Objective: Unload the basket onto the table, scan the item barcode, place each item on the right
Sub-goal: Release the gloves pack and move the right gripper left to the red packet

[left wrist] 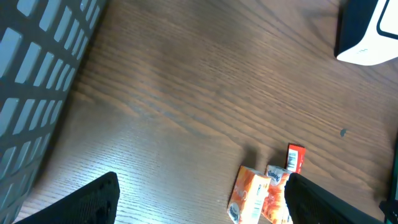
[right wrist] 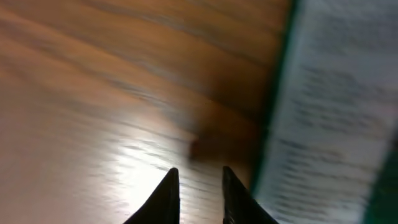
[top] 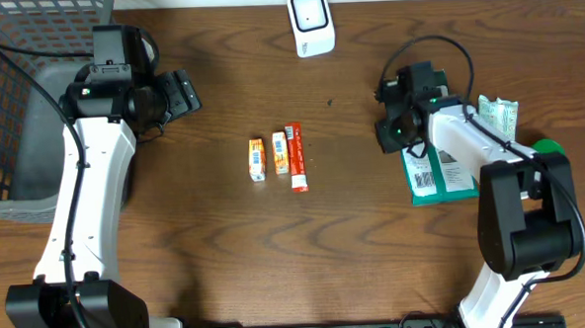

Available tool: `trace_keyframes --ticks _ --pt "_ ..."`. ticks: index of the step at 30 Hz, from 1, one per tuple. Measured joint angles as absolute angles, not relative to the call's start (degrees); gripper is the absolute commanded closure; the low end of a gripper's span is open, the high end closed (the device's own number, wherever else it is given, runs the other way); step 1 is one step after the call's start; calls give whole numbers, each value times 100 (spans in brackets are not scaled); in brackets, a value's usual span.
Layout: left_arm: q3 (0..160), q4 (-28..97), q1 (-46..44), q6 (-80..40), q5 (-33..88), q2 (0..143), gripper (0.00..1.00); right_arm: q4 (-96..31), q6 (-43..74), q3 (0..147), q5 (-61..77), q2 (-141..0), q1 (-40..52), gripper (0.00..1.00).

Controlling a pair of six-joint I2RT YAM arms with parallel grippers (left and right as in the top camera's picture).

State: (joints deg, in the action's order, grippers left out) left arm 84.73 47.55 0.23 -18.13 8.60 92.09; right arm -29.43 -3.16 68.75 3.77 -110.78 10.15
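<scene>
The white barcode scanner [top: 310,22] stands at the table's back middle, and its corner shows in the left wrist view [left wrist: 370,31]. Two orange packets [top: 257,158] [top: 280,153] and a red stick pack [top: 295,156] lie side by side mid-table. A green-edged flat packet [top: 436,173] with a printed label lies at the right. My right gripper [top: 388,132] hovers low at this packet's left edge [right wrist: 336,112], fingers [right wrist: 198,177] almost shut with only bare wood in the narrow gap. My left gripper [top: 186,94] [left wrist: 202,186] is wide open and empty above the table, left of the orange packets [left wrist: 249,193].
A grey wire basket [top: 13,107] fills the far left. A mint-green packet [top: 499,115] and a green object [top: 549,148] lie behind the right arm. Bare wood lies between the small packets and the right gripper.
</scene>
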Motion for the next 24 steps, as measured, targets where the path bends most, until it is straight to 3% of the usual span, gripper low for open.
trace_keyframes --ticks 10,13,17,24 --pt "8473 4757 21 -1813 862 9209 14 -3068 86 6807 -993 -11111 991 73" --pt "8473 4757 23 -1813 862 9209 14 -3072 137 6807 -1031 -11111 963 50" --pt "8473 4755 23 -1813 862 9209 14 -3022 185 6810 -821 -11109 947 30" --pt "8473 4755 23 -1813 862 9209 14 -2740 196 6810 526 -11113 1011 23"
